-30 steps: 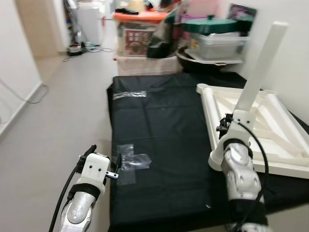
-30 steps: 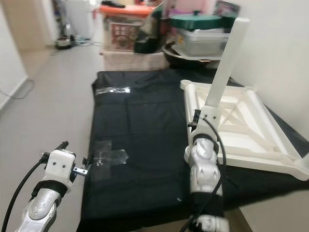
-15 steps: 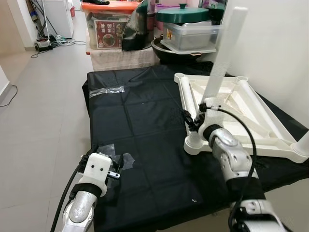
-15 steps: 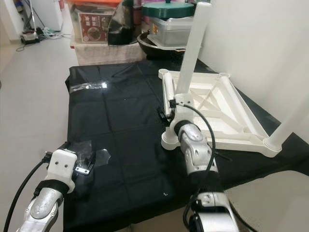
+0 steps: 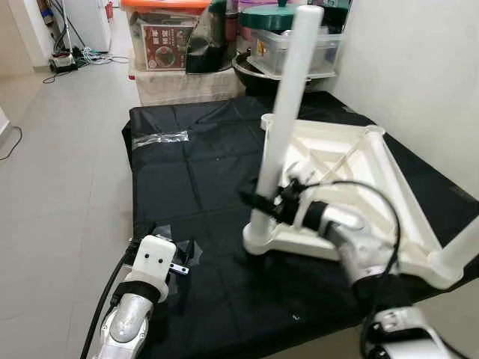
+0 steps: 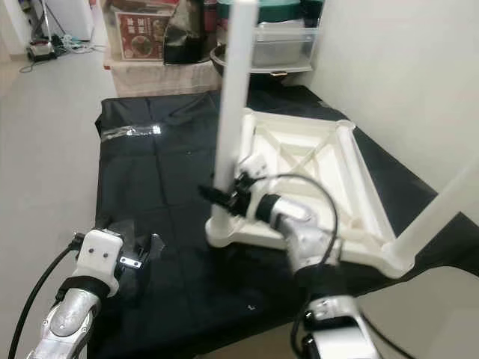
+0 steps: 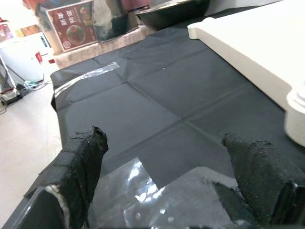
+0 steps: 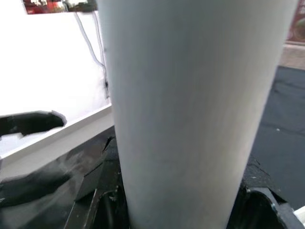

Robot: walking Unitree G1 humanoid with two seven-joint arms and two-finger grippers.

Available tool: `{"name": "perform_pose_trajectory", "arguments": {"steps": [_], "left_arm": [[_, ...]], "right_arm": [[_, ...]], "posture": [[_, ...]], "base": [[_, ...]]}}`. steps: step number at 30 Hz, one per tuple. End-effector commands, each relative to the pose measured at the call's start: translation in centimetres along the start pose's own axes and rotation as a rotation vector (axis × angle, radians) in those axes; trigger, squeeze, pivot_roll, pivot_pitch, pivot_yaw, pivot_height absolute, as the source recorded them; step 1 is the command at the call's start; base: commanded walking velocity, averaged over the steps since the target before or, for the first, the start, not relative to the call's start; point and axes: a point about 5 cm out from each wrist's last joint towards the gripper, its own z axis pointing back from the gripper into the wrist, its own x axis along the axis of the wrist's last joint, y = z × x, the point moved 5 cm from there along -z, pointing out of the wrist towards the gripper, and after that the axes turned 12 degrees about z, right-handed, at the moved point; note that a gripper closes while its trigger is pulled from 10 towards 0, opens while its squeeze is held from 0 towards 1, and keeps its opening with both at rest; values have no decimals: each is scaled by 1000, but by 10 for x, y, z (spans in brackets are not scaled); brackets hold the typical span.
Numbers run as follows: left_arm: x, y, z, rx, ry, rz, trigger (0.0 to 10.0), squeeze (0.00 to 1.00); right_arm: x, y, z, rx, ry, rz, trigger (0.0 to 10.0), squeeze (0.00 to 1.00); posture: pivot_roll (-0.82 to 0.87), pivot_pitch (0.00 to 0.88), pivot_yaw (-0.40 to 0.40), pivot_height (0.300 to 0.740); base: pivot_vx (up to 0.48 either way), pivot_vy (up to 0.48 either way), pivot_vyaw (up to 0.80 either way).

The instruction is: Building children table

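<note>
Low on the upright white leg (image 5: pixel 283 112), my right pincer (image 5: pixel 263 203) clamps it to steady it in the upturned tabletop (image 5: pixel 352 187); my left pincer (image 7: pixel 167 171) hangs released

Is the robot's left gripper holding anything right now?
No, the left gripper hangs open above the black cloth, with nothing between its fingers.

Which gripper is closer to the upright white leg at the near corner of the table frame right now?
Right. The right gripper is closed around the upright white leg low on its shaft, above the table frame. The left gripper hovers open over the black sheet, well off to the left.
</note>
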Motion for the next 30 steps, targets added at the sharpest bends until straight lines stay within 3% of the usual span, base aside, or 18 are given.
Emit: {"name": "perform_pose_trajectory", "arguments": {"steps": [1, 2, 4, 5, 6, 7, 8, 9, 10, 15, 16, 17, 19, 20, 25, 26, 28, 30], "left_arm": [[-5, 0, 2, 0, 13, 0, 10000, 0], [-5, -1, 2, -2, 14, 0, 10000, 0], [-5, -1, 2, -2, 14, 0, 10000, 0], [-5, -2, 2, -5, 14, 0, 10000, 0], [-5, -2, 2, -5, 14, 0, 10000, 0], [-6, -2, 2, -6, 15, 0, 10000, 0], [-6, -2, 2, -6, 15, 0, 10000, 0], [-6, -1, 3, -6, 16, -1, 10000, 0], [-6, -1, 3, -6, 17, -1, 10000, 0], [-7, -1, 3, -6, 20, -3, 10000, 0], [-8, -1, 2, -8, 21, -4, 10000, 0], [-8, -1, 2, -10, 21, -4, 10000, 0], [-8, -1, 2, -12, 21, -4, 10000, 0], [-8, -2, 1, -13, 22, -5, 10000, 0], [-9, -2, 1, -13, 21, -5, 10000, 0], [-9, -2, 1, -11, 21, -5, 10000, 0], [-9, -1, 0, -10, 19, -4, 10000, 0], [-9, -1, 0, -10, 19, -4, 10000, 0]], "right_arm": [[-37, -17, 4, -214, 160, -32, 0, 0], [-46, -29, 9, -333, 215, -21, 0, 0], [-46, -29, 9, -333, 215, -21, 0, 0], [-79, -73, 57, -830, 437, -97, 0, 0], [-79, -73, 57, -830, 437, -97, 0, 0], [-93, -82, 91, -1042, 537, -130, 0, 0], [-93, -82, 91, -1042, 537, -130, 0, 0], [-101, -83, 119, -1195, 612, -123, 0, 0], [-101, -80, 133, -1262, 631, -96, 0, 0], [-100, -70, 132, -1236, 625, -85, 0, 0], [-101, -64, 122, -1189, 614, -112, 3922, 0], [-97, -61, 108, -1110, 576, -98, 10000, 0], [-89, -59, 94, -1036, 500, -100, 10000, 0], [-78, -61, 82, -981, 431, -99, 10000, 1000], [-65, -68, 68, -916, 384, -101, 10000, 1000], [-54, -73, 59, -854, 333, -104, 10000, 0], [-34, -81, 46, -702, 185, -142, 10000, 0], [-34, -81, 46, -702, 185, -142, 10000, 0]], "posture": [[31, 0, -83, 740], [30, 0, -83, 740], [30, 0, -83, 740], [25, 0, -79, 740], [25, 0, -79, 740], [24, 0, -77, 740], [24, 0, -77, 740], [23, 0, -75, 740], [21, 0, -72, 740], [18, 0, -66, 740], [19, 0, -66, 740], [20, 0, -66, 740], [20, 0, -65, 740], [21, 0, -68, 740], [25, 0, -70, 740], [24, 0, -71, 740], [21, 0, -73, 740], [21, 0, -73, 740]], "base": [[0, 0, 0], [0, 0, 0], [0, 0, 0], [0, 0, 0], [0, 0, 0], [0, 0, 0], [0, 0, 0], [0, 0, 0], [0, 0, 0], [0, 0, 0], [0, 0, 0], [0, 0, 0], [0, 0, 0], [0, 0, 0], [0, 0, 0], [0, 0, 0], [0, 0, 0], [0, 0, 0]]}}
